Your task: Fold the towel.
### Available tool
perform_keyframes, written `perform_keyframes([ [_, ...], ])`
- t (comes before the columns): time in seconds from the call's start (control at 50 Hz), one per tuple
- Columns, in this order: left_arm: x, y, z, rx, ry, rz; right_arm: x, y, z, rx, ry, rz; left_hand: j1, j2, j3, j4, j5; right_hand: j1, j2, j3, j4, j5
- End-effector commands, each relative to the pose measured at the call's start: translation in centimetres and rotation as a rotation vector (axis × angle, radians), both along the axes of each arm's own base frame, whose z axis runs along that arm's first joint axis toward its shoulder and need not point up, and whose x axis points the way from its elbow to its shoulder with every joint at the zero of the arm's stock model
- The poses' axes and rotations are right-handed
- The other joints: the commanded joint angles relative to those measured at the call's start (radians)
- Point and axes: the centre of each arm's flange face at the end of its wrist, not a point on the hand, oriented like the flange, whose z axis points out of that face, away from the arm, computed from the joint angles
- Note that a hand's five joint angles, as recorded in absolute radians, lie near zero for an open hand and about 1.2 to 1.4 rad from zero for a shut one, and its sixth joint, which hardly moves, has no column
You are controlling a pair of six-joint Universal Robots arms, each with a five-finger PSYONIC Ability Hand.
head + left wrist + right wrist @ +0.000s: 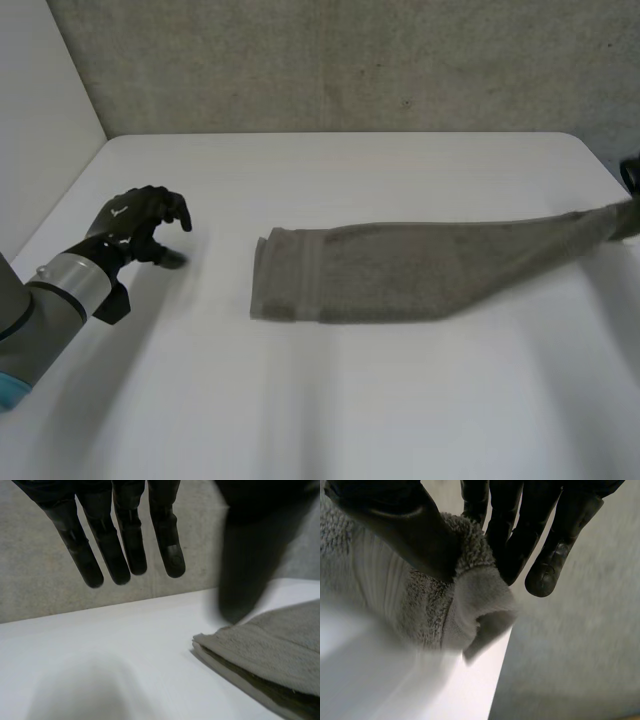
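Towel (400, 270) stretches from the right hand (395, 525), whose wrist view shows thumb and fingers pinching its end, to the spread, empty left hand (125, 545) beside its folded end.

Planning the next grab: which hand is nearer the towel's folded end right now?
Left. The left hand is open beside the folded end, close to it but not touching. The right hand pinches the opposite end of the towel, by the table's right edge.

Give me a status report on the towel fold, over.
Left hand open, clear of the towel. Right hand pinching its far end; towel stretched long across the table. Nothing in the way.
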Motion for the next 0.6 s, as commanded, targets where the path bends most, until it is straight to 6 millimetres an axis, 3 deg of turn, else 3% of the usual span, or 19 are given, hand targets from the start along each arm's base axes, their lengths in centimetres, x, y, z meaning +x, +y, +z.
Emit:
perform_keyframes([
  [0.02,-0.7,0.5,0.1,-0.022,-0.038,-0.023,10.7,3.7,3.2,-0.080,-0.008,0.270,-0.177,-0.193,-0.200,-0.199,-0.183,0.061,0.096,0.095,0.059,0.067],
  [0.04,-0.7,0.5,0.1,-0.022,-0.038,-0.023,13.6,5.2,3.3,-0.083,-0.008,0.350,-0.177,-0.193,-0.200,-0.200,-0.183,0.061,0.096,0.095,0.059,0.067],
  [0.06,-1.0,0.6,0.1,-0.026,-0.038,-0.032,13.6,5.2,3.3,-0.084,-0.008,0.351,-0.207,-0.222,-0.229,-0.229,-0.213,0.061,0.096,0.095,0.059,0.067],
  [0.1,-1.3,0.7,0.3,-0.031,-0.036,-0.043,19.2,8.8,2.5,-0.071,-0.015,0.521,-0.213,-0.228,-0.235,-0.235,-0.219,0.061,0.096,0.095,0.059,0.067],
  [0.12,-1.7,0.8,0.4,-0.037,-0.035,-0.052,19.2,8.9,2.5,-0.071,-0.016,0.522,-0.216,-0.231,-0.238,-0.238,-0.222,0.061,0.096,0.095,0.059,0.067],
  [0.16,-1.9,0.9,0.6,-0.045,-0.037,-0.058,24.2,12.9,0.3,-0.016,-0.023,0.693,-0.216,-0.231,-0.238,-0.238,-0.222,0.061,0.096,0.095,0.059,0.067],
  [0.18,-2.2,0.9,0.7,-0.051,-0.036,-0.064,24.2,12.9,0.3,-0.016,-0.023,0.694,-0.216,-0.231,-0.238,-0.238,-0.222,0.061,0.096,0.095,0.059,0.067],
  [0.2,-2.2,0.9,0.7,-0.051,-0.036,-0.064,26.3,14.9,-1.0,0.016,-0.023,0.766,-0.216,-0.231,-0.238,-0.238,-0.222,0.061,0.096,0.095,0.059,0.067],
  [0.22,-2.4,0.8,0.9,-0.058,-0.034,-0.070,28.1,16.7,-2.6,0.045,-0.012,0.821,-0.219,-0.234,-0.241,-0.241,-0.225,-0.144,-0.109,-0.111,-0.146,-0.138],
  [0.24,-2.6,0.8,1.1,-0.064,-0.033,-0.074,28.2,16.7,-2.6,0.045,-0.012,0.821,-0.219,-0.234,-0.241,-0.241,-0.225,-0.146,-0.111,-0.113,-0.148,-0.140],
  [0.26,-2.6,0.8,1.1,-0.064,-0.033,-0.075,29.4,18.0,-4.0,0.078,-0.005,0.860,-0.219,-0.234,-0.241,-0.241,-0.225,-0.437,-0.402,-0.403,-0.439,-0.431],
  [0.28,-3.0,0.8,1.3,-0.073,-0.030,-0.083,29.4,18.0,-4.1,0.079,-0.005,0.860,-0.219,-0.234,-0.241,-0.241,-0.225,-0.439,-0.405,-0.406,-0.442,-0.434],
  [0.32,-3.3,0.9,1.5,-0.082,-0.028,-0.092,30.3,18.9,-6.3,0.129,0.010,0.878,-0.219,-0.234,-0.241,-0.241,-0.225,-0.799,-0.764,-0.766,-0.801,-0.793],
  [0.34,-3.5,0.9,1.7,-0.088,-0.027,-0.098,30.3,18.9,-6.3,0.129,0.011,0.878,-0.219,-0.234,-0.241,-0.241,-0.225,-0.801,-0.766,-0.767,-0.803,-0.795],
  [0.38,-3.7,0.8,1.9,-0.095,-0.024,-0.103,30.1,18.5,-6.9,0.138,0.018,0.841,-0.219,-0.234,-0.241,-0.241,-0.225,-1.137,-1.102,-1.103,-1.139,-1.131],
  [0.44,-4.1,0.9,2.1,-0.104,-0.023,-0.106,29.8,18.1,-6.9,0.142,0.020,0.810,-0.219,-0.234,-0.241,-0.241,-0.225,-1.160,-1.126,-1.127,-1.162,-1.155],
  [0.5,-4.6,1.1,2.2,-0.111,-0.022,-0.112,28.3,16.6,-6.6,0.145,0.021,0.721,-0.219,-0.234,-0.241,-0.241,-0.225,-1.160,-1.126,-1.127,-1.162,-1.155],
  [0.54,-4.9,1.1,2.0,-0.109,-0.024,-0.118,26.3,15.2,-5.9,0.158,-0.004,0.644,-0.219,-0.234,-0.241,-0.241,-0.225,-1.160,-1.126,-1.127,-1.162,-1.155],
  [0.6,-5.8,1.2,2.0,-0.113,-0.022,-0.142,25.2,14.7,-5.6,0.174,-0.028,0.608,-0.219,-0.234,-0.241,-0.241,-0.225,-1.160,-1.126,-1.127,-1.162,-1.155],
])
